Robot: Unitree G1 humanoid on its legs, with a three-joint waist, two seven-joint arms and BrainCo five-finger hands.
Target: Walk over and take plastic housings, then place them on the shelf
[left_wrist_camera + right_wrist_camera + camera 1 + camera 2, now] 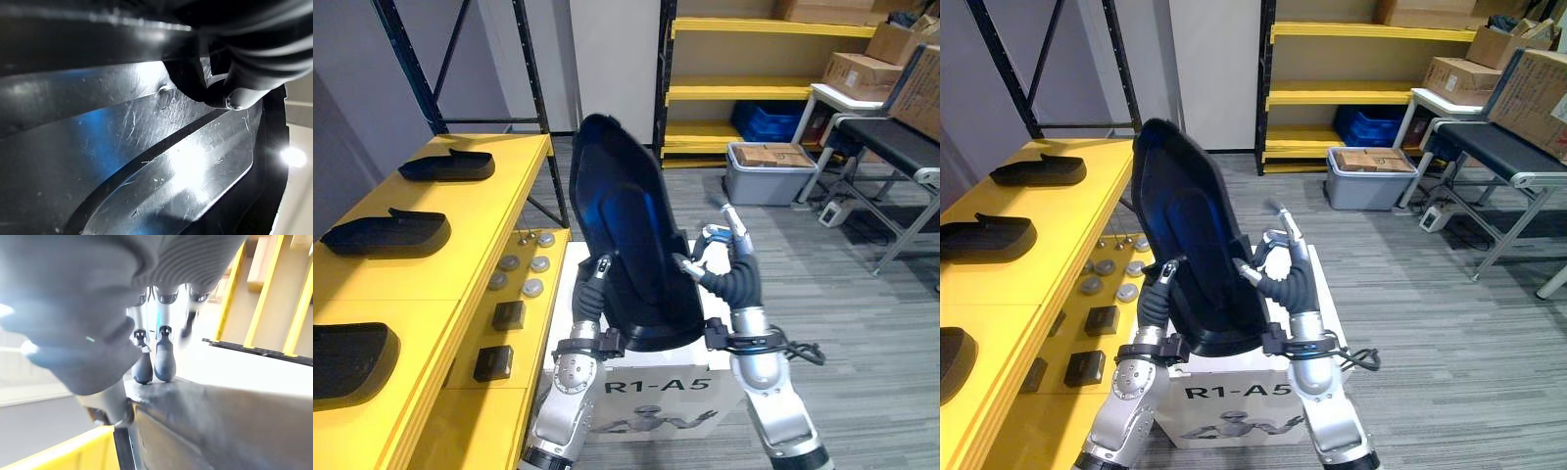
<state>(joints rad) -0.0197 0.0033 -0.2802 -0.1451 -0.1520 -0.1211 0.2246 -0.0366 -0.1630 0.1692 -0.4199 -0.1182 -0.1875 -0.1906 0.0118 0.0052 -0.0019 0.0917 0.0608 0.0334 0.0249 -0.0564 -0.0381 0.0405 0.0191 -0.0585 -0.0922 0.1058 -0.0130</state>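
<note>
step: carry to shelf | plastic housing (626,235) upright between both hands, above white box (636,406) | right hand (736,272) pinches its rim | left hand (595,284) at opposite edge (grip unreadable) | advice: keep both sides level, turn slowly toward yellow shelf (421,284), lay it beside other housings (445,164)

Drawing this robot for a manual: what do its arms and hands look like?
The left arm and right arm are silver-grey. The left hand and right hand have dark ribbed covers over back and wrist, and silver fingers with dark tips.
</note>
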